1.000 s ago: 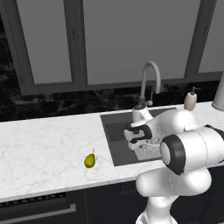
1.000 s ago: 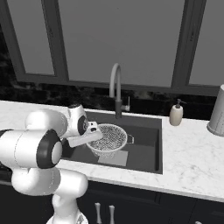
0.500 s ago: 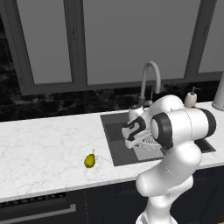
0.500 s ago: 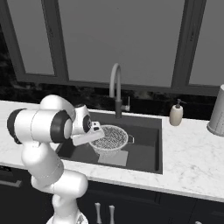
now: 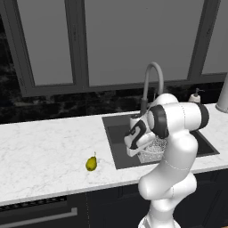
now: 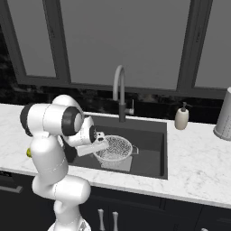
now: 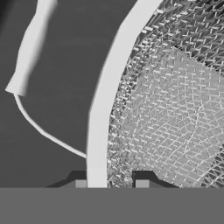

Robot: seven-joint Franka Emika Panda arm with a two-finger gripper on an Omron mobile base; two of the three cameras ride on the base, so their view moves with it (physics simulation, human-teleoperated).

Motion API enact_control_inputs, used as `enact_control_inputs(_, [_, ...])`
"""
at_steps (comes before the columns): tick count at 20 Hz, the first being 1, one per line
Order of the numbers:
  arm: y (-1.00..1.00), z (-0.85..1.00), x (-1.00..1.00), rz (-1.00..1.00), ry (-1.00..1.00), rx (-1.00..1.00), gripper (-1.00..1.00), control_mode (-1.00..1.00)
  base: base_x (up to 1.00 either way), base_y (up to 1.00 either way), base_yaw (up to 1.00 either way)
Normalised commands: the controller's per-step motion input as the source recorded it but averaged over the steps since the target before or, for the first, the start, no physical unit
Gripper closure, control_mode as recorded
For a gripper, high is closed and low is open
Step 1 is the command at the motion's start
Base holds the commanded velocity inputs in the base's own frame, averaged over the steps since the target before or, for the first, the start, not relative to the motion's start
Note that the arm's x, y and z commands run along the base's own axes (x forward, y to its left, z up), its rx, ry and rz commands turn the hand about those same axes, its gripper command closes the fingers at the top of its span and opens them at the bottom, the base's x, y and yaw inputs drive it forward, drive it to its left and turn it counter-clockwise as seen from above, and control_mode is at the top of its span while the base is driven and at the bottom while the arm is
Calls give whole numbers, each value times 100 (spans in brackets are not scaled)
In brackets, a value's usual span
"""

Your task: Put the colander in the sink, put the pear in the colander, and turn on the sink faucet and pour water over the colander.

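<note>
- The pear [image 5: 91,163] lies on the white marble counter [image 5: 44,151], well to the left of the sink [image 5: 116,138] as the left base view shows it, apart from the arm and near the counter's front edge; its stem points up.
- The gripper [image 7: 108,183] is down inside the sink at the colander's near-left rim. In the hand view its two finger tips [image 7: 78,183] stand apart, one on each side of the white rim band, one tip outside the bowl and the other inside it; whether they press the rim I cannot tell.
- The colander [image 6: 116,148] sits upright on the sink bottom, over the lighter grey square, a loop handle [image 6: 135,150] jutting toward the sink's right side.
- The sink faucet [image 6: 119,92] rises at the back edge of the sink, behind the colander, its spout arching forward over the basin.
- A beige soap dispenser [image 6: 182,118] stands on the counter just past the sink's back right corner.
- A grey perforated canister [image 6: 224,115] stands farther right of the sink.
- Dark-framed windows [image 6: 122,40] run behind the sink, above a black backsplash.
</note>
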Motion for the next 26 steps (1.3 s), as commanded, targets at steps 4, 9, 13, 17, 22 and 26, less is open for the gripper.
enact_control_inputs(4, [0,-53,13,0,0,0,100,-100,0,0,0])
enact_control_inputs(9, [0,-25,26,0,0,0,100,-100,0,0,0])
enact_control_inputs(13, [0,-1,1,0,0,0,100,-100,0,0,0])
enact_control_inputs(17, [0,0,0,0,0,0,100,-100,0,0,0])
enact_control_inputs(22, [-13,0,20,-4,0,0,100,-100,0,0,0])
enact_control_inputs(26, [-3,0,11,-4,0,0,100,-100,0,0,0])
